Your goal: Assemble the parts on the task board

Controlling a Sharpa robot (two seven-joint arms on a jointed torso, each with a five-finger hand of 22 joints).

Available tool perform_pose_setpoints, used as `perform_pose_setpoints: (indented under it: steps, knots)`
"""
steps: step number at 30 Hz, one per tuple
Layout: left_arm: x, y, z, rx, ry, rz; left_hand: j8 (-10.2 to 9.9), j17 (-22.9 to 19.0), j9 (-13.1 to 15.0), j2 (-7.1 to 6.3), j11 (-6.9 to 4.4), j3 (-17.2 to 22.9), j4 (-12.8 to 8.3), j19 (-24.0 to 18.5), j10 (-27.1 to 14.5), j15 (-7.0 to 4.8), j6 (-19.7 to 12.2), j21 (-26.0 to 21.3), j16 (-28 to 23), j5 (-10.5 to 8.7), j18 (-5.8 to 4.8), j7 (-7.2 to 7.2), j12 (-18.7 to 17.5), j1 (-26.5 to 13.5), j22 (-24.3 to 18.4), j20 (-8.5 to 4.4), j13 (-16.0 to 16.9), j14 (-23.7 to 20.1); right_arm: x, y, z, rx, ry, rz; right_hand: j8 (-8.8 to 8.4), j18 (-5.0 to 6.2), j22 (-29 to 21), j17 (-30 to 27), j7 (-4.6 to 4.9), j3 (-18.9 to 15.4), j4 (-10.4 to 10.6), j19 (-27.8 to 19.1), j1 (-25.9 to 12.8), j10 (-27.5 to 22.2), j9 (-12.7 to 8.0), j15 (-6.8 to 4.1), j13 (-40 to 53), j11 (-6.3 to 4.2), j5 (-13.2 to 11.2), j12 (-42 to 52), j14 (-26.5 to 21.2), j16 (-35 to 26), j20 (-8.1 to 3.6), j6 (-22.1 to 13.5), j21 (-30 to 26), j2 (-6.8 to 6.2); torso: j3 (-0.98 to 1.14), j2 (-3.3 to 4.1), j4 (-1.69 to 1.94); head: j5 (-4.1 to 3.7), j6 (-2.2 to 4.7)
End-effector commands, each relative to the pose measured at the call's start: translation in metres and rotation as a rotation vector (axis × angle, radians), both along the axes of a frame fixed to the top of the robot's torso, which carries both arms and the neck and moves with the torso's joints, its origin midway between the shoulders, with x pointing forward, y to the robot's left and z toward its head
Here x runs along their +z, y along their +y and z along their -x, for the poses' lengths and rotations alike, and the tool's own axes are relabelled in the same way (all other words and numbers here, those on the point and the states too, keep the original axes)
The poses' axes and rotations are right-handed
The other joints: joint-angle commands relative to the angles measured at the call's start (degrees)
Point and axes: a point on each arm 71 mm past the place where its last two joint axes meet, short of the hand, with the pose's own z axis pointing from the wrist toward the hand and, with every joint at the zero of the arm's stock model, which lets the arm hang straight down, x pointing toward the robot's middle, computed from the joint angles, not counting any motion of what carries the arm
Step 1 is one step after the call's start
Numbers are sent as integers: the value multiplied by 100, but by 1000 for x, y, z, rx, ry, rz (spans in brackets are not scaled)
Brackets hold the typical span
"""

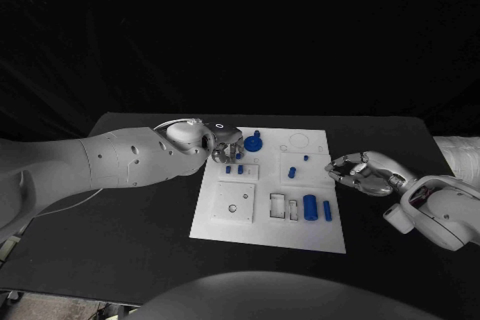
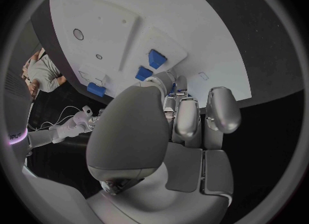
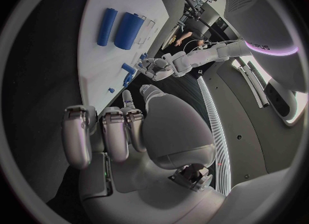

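Observation:
The white task board (image 1: 300, 230) lies in the middle of the table. My left hand (image 1: 226, 148) is over its far left corner, next to a round blue part (image 1: 253, 144). Its thumb and fingers (image 2: 187, 116) are closed together, and a bit of a small blue part (image 2: 172, 96) shows between them. Two small blue parts (image 1: 234, 170) stand in a raised plate just below that hand. Two blue cylinders (image 1: 311, 207) lie near the board's right side. My right hand (image 1: 362, 173) hovers off the board's right edge, its fingers (image 3: 103, 131) curled in on nothing.
A square raised plate (image 1: 235, 203) with a hole sits on the board's left half, with rectangular slots (image 1: 278, 205) beside it. Another blue peg (image 1: 292, 172) and a tiny one (image 1: 306, 157) stand mid-board. Black table (image 1: 130, 237) surrounds the board.

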Motion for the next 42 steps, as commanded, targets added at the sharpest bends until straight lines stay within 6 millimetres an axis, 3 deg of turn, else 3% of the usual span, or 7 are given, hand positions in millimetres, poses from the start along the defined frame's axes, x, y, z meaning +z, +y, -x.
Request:
perform_pose_setpoints:
  steps: [1,5,17,29,34,38,42]
  knots:
    - [-2,0,1,0,15,-24,-19,-138,-22,-41,15,0,62,-78,-43,31,-95,-100,-103,-55,75,-21,-25,-17,916,10,-9,-61,-1,0,1,12,12,2,21,9,1274,1507,-8,26,3,51,23,637,8,32,1490,-16,24,15,587,20,16,36,-32,-36,1,1,2,-1,0]
    - [-1,0,1,-2,5,-15,-19,-570,-61,-46,15,6,95,-90,-25,46,-261,-147,-408,-93,79,-84,-33,3,910,27,-8,-217,-1,0,1,11,12,3,25,9,1274,1507,-9,30,1,51,27,637,10,32,1490,-15,24,15,587,20,16,44,-32,-35,0,2,4,1,0]
    - [0,5,0,16,-19,-3,-19,-575,-89,-53,24,11,111,-86,0,52,-379,-156,-422,-95,79,-108,-30,30,914,35,-4,-207,-1,1,1,9,10,3,25,9,1274,1507,-9,30,1,51,27,637,10,32,1490,-15,24,15,587,20,16,44,-32,-35,0,-1,3,32,0]
    - [15,24,0,35,-162,86,-8,-254,-132,-151,40,7,170,32,-21,54,-555,60,-203,-120,39,-84,-61,58,978,40,-16,-52,1,-1,0,-6,-19,-2,31,39,1233,1507,-2,28,-19,-47,56,637,12,38,1490,-6,-10,15,587,20,19,52,-126,-96,-3,-4,-1,32,0]
    - [33,34,0,36,-263,157,41,85,-132,-228,27,52,246,160,10,37,-542,317,43,-293,-5,-105,-60,96,1046,31,-13,89,7,1,-3,-12,-54,-10,55,188,1022,1507,28,72,-82,-554,242,594,25,67,1463,14,-265,-4,587,20,39,55,-637,-207,-8,-1,3,35,0]
    - [53,43,-1,45,-316,212,76,210,-136,-358,39,14,428,191,-343,41,-522,364,148,-402,-14,-177,-236,-4,1055,27,-72,142,21,5,-9,-23,-113,-15,132,296,840,1378,29,75,-101,-893,409,-555,61,68,655,19,-511,-669,431,-128,32,149,-1087,-320,-3,10,-3,52,0]
    - [71,53,-2,60,-343,226,56,169,-159,-385,39,-175,456,158,-971,35,-571,295,129,-424,-1,-243,-411,-125,1037,23,-159,107,43,9,-18,-25,-178,-4,162,253,887,1295,8,85,-114,-706,545,-1502,75,24,-99,13,-678,-1404,373,-210,12,196,-981,-403,-5,18,2,8,0]
